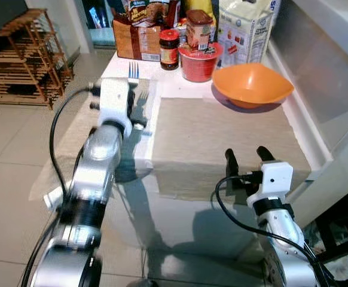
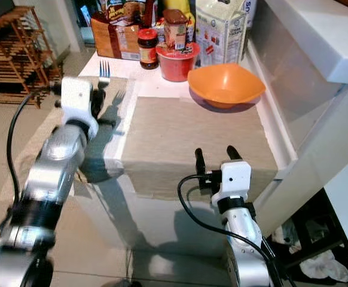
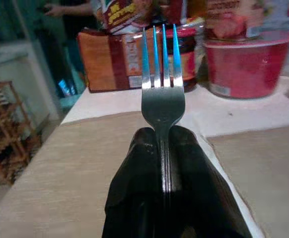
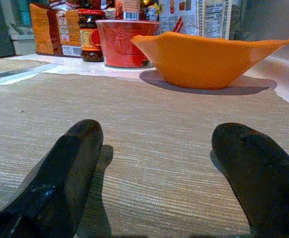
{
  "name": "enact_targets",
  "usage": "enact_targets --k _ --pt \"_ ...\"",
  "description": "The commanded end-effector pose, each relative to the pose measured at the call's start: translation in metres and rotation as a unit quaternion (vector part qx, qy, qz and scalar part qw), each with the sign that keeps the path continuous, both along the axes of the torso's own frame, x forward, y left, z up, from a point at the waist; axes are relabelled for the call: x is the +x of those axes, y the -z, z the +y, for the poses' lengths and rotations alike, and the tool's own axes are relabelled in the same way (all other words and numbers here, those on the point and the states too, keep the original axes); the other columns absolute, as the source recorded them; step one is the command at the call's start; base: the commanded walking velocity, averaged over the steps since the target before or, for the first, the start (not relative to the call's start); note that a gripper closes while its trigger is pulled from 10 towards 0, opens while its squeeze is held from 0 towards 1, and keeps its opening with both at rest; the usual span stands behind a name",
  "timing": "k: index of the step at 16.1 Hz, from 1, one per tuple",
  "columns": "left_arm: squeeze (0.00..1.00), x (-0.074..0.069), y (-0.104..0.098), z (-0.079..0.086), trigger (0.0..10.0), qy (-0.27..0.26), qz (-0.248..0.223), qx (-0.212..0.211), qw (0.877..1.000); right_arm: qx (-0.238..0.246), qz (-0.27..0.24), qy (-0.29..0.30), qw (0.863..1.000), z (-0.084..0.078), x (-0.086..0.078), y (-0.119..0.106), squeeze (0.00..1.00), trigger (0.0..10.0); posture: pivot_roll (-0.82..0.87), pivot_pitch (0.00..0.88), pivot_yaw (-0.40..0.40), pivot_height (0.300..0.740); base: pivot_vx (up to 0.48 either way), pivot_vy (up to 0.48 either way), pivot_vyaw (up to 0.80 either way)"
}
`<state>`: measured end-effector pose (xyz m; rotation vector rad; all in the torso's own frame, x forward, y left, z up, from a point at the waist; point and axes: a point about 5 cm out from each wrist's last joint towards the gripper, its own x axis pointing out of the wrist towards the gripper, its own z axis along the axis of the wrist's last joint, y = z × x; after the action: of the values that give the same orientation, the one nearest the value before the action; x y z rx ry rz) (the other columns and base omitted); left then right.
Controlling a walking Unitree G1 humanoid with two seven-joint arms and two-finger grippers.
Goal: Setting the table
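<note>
A: Steel fork (image 3: 163,94), stiff, light and likely slippery, is pinched by its handle in the left gripper (image 3: 163,148), tines pointing far, over the left placemat (image 1: 81,128).

B: And the arm?

A: It reaches far across the table (image 1: 180,89). To the right, the right gripper (image 4: 157,163) hovers low, fingers spread, over the near edge of the right placemat (image 1: 222,137); the orange bowl (image 1: 253,84) sits beyond.
</note>
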<state>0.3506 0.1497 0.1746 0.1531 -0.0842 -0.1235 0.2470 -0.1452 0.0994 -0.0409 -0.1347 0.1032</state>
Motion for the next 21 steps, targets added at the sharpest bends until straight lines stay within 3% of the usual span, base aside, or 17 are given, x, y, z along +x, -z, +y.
enact_targets --k 1,4,7,8,9,11,14,18,21 --pt "0.00 -0.007 -0.006 -0.002 0.0 0.023 -0.029 0.005 0.999 -0.002 0.024 0.028 0.999 -0.010 0.000 0.008 0.00 10.0 0.03 0.000 0.043 0.740 0.000 0.000 0.00" --pt "0.00 -0.034 0.011 0.012 0.0 0.039 -0.041 -0.002 0.998 0.009 -0.012 0.054 0.998 -0.017 0.006 -0.007 0.00 10.0 0.03 0.000 0.042 0.740 0.000 0.000 0.00" --pt "0.00 -0.061 0.013 0.022 0.0 0.053 -0.056 0.005 0.997 0.006 -0.037 0.055 0.998 -0.019 0.004 -0.016 0.00 10.0 0.04 0.000 0.038 0.740 0.000 0.000 0.00" --pt "0.00 -0.069 0.020 0.021 0.0 0.062 -0.042 0.012 0.997 0.005 -0.042 0.054 0.998 -0.018 0.002 -0.018 0.00 10.0 0.04 0.000 0.035 0.740 0.000 0.000 0.00" --pt "0.00 -0.077 0.049 0.019 0.0 0.057 0.029 0.008 0.998 0.010 -0.033 0.037 0.999 -0.010 0.001 -0.015 0.00 10.0 0.03 0.000 0.035 0.740 0.000 0.000 0.00" --pt "0.00 -0.079 0.064 0.016 0.0 0.061 0.074 -0.011 0.995 0.010 -0.021 0.023 0.999 -0.004 0.000 -0.010 0.00 10.0 0.03 0.000 0.029 0.740 0.000 0.000 0.00" --pt "0.00 -0.071 0.058 0.012 0.0 0.073 0.049 -0.013 0.996 0.010 0.007 0.019 1.000 -0.004 -0.002 0.003 0.00 10.0 0.03 0.000 0.025 0.740 0.000 0.000 0.00" --pt "0.00 -0.052 0.049 0.006 0.0 0.080 0.031 -0.007 0.996 0.008 0.006 0.019 1.000 -0.008 0.006 -0.001 0.00 10.0 0.02 0.000 0.026 0.740 0.000 0.000 0.00" --pt "0.00 -0.047 0.042 0.002 0.0 0.088 0.019 -0.011 0.996 0.016 0.017 0.011 1.000 -0.010 0.007 0.002 0.00 10.0 0.01 0.000 0.029 0.740 0.000 0.000 0.00"
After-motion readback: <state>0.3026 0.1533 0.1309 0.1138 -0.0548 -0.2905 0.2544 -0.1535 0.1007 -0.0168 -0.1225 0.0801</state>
